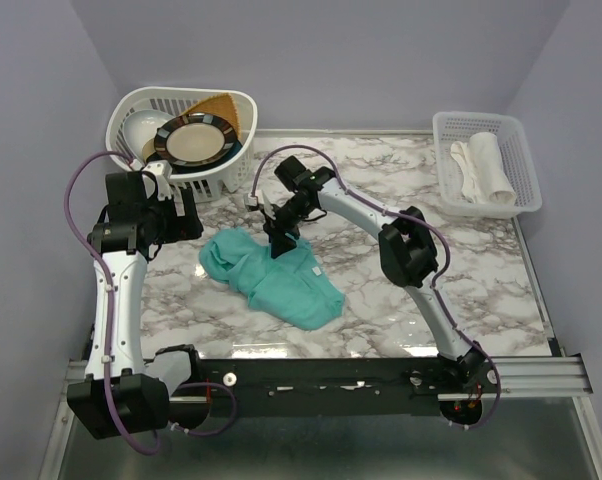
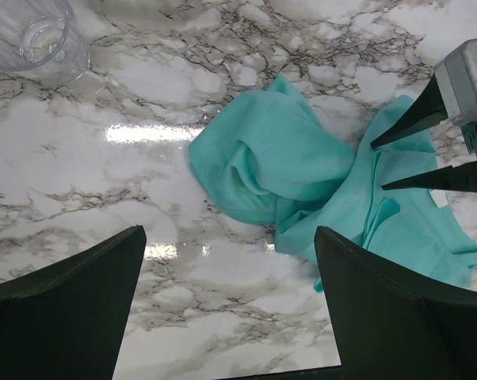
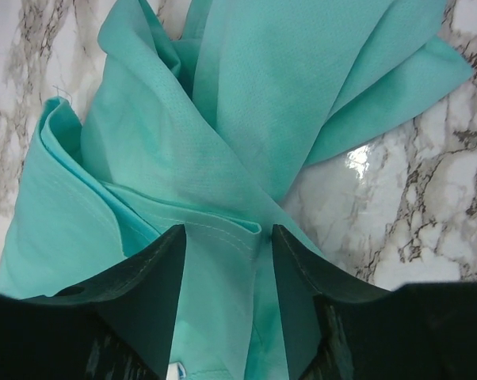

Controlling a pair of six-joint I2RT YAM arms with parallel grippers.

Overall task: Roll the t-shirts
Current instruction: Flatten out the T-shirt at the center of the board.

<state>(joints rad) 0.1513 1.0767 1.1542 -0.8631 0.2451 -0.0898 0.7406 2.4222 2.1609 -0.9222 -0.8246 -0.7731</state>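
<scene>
The teal-green t-shirt [image 1: 271, 280] lies crumpled on the marble table, left of centre. It also shows in the left wrist view [image 2: 302, 174] and fills the right wrist view [image 3: 246, 103]. My right gripper [image 1: 281, 243] is down on the shirt's far edge. Its jaws are partly open [image 3: 227, 233], with a stitched hem fold lying between the fingers; its fingertips also show in the left wrist view [image 2: 385, 165]. My left gripper [image 1: 184, 225] is open and empty [image 2: 229, 237], above bare table just left of the shirt.
A white basket [image 1: 131, 105] with a dark-rimmed plate [image 1: 193, 140] stands at the back left. A white tray [image 1: 521, 150] with rolled white cloths [image 1: 486, 165] stands at the back right. A clear plastic cup [image 2: 36, 36] stands near the basket.
</scene>
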